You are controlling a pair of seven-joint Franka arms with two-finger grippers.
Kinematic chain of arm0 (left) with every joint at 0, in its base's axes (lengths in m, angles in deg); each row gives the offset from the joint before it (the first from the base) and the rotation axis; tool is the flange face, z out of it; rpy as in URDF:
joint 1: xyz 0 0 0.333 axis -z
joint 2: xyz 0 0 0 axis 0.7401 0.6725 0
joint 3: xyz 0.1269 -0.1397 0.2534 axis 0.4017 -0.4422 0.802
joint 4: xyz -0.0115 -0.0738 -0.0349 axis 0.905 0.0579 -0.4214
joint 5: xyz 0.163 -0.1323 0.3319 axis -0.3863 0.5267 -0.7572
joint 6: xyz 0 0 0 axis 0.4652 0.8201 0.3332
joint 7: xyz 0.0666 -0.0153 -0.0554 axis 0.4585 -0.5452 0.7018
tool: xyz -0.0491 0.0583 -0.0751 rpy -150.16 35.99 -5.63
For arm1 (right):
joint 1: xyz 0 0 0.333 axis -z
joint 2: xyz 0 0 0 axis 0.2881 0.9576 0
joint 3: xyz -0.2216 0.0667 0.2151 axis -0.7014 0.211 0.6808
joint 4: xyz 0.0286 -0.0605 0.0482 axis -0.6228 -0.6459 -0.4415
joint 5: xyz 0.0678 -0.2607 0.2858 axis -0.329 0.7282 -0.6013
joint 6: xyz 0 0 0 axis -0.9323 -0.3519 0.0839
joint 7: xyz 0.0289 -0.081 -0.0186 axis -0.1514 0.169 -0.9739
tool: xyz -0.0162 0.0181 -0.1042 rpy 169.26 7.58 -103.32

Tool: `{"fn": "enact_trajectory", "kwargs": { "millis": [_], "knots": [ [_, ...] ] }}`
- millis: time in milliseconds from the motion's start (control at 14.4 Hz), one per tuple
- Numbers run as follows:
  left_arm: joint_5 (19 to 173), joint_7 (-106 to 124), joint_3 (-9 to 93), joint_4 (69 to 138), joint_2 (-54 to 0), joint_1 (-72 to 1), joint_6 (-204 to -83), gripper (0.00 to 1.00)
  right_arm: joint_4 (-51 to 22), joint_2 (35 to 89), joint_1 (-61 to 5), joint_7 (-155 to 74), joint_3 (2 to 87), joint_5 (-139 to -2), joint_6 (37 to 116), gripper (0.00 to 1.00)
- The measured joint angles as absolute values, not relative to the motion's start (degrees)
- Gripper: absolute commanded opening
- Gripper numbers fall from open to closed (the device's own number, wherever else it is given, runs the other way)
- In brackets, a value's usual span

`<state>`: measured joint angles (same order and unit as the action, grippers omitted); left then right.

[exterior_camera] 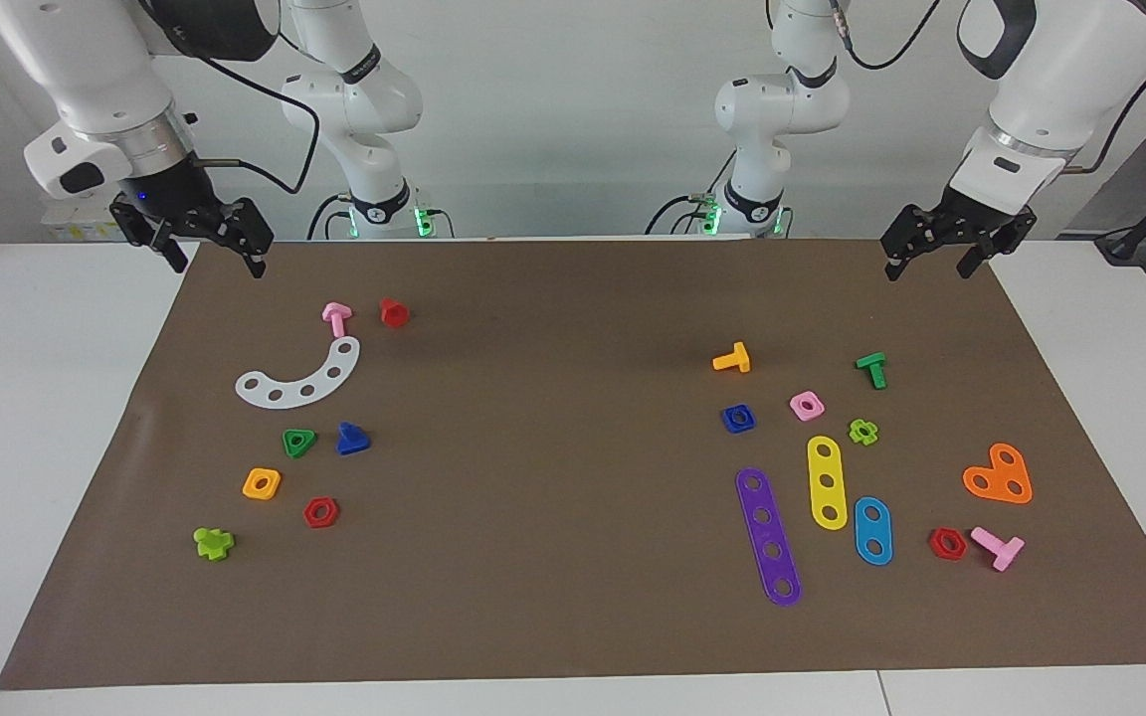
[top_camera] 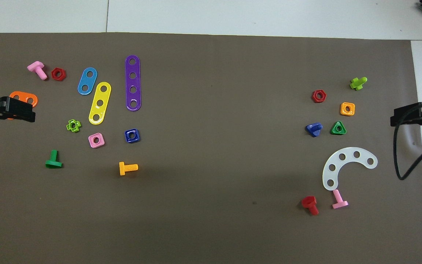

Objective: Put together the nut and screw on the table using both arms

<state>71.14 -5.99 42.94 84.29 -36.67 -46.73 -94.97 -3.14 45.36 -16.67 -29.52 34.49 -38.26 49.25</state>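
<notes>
Nut (exterior_camera: 738,419): flat on the surface (exterior_camera: 553,517), beside a pink nut (exterior_camera: 807,405).
Screw (exterior_camera: 352,439): beside a green nut (exterior_camera: 298,443).
Left gripper (exterior_camera: 939,258): raised, fingers apart.
Right gripper (exterior_camera: 218,255): raised, fingers apart.

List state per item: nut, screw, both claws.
blue nut: flat on the mat, untouched
blue screw: on the mat beside the green triangular nut, untouched
left claw: open, empty, raised over the mat's side
right claw: open, empty, raised over the mat's side
</notes>
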Motion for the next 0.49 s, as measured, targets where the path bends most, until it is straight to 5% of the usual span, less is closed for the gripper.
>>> {"fn": "enact_trajectory", "kwargs": {
  "millis": [485],
  "knots": [
    [71.14, -5.99, 42.94, 84.29, -36.67, -46.73, -94.97, 1.0, -3.76, 45.33, -16.68, -29.52, 34.5, -38.26, 49.31, 1.0]
  ]
}}
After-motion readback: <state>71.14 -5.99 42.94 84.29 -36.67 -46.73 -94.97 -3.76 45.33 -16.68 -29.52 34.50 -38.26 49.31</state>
